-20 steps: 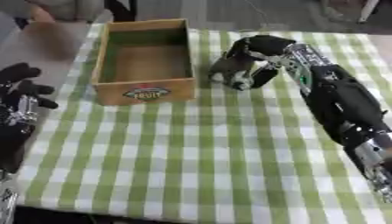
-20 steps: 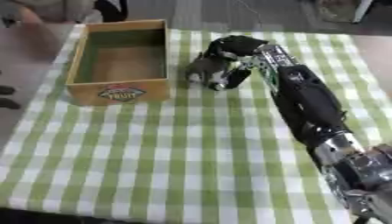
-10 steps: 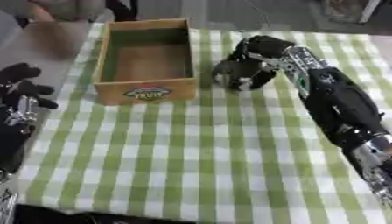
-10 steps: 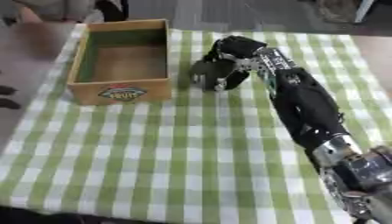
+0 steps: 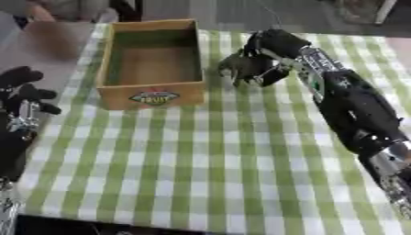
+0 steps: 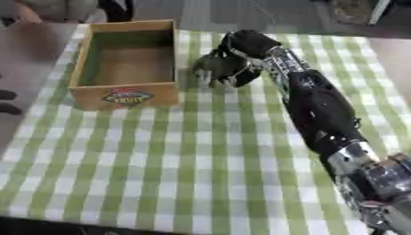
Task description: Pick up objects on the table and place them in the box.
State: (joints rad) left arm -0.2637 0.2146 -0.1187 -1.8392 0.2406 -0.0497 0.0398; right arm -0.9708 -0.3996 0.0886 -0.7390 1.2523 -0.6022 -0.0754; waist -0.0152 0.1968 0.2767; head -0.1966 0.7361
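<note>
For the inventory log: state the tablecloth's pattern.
Green and white checks on the tablecloth, clearest in the left eye view.

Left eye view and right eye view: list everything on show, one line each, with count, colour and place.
wooden box: one, tan with a diamond-shaped label on its front, far left of the cloth, nothing visible inside.
grey object: one, dull grey, shape unclear, just right of the box, in the right hand's curled fingers.
checked cloth: one, green and white, covering the table.
right hand: one, black, far centre, curled round the grey object.
left hand: one, black and silver, left edge, idle, fingers relaxed.
</note>
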